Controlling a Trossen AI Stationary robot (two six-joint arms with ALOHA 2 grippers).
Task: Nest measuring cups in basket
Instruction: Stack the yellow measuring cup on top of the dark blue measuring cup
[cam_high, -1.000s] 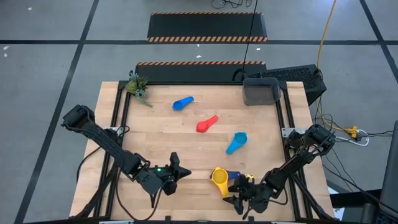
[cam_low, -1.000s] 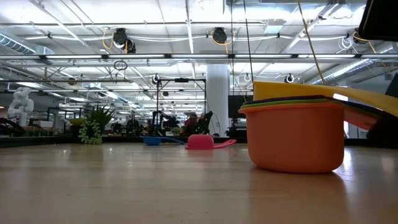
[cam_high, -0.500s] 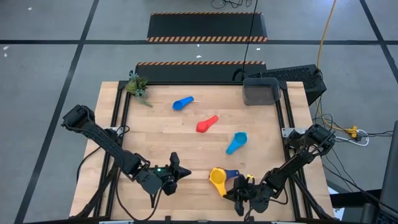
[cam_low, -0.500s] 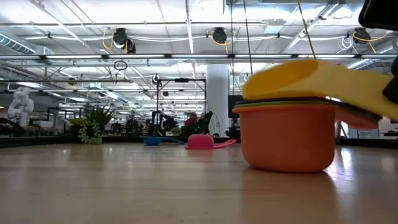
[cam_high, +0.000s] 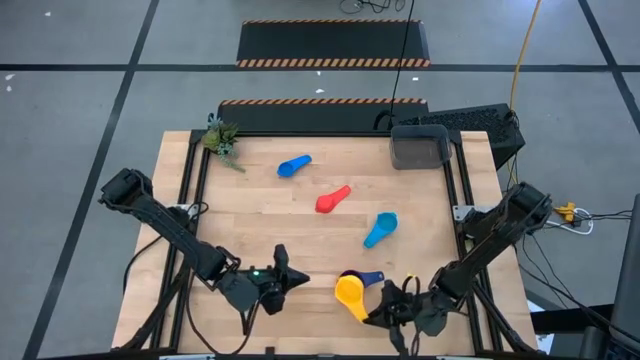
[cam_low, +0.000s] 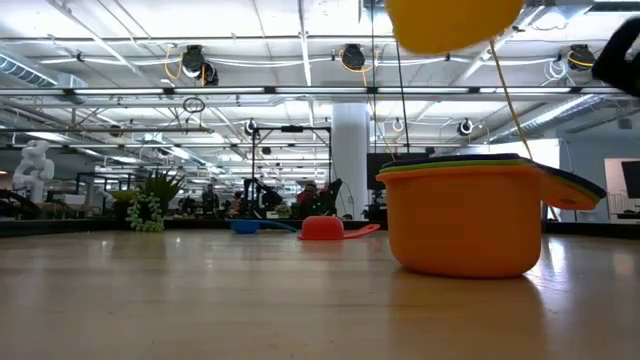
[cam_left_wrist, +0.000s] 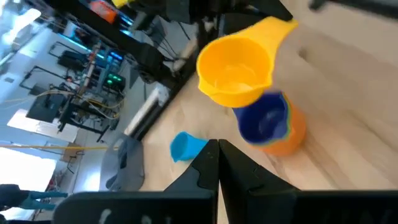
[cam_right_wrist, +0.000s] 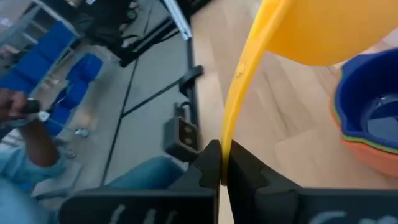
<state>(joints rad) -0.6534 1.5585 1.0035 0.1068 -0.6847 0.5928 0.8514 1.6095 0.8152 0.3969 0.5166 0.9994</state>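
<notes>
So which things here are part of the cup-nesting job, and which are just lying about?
Part of the job:
- yellow cup, lifted by its handle in the right gripper
- nested stack with the orange cup outermost
- blue cup, red cup, light blue cup, loose on the table
- basket

Lying about:
- small plant
- keyboard
- left gripper, idle and shut

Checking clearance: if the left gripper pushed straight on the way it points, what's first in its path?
Probably the stacked cups; the yellow cup in the right gripper hangs above them. Left gripper is shut. Depth unclear.
</notes>
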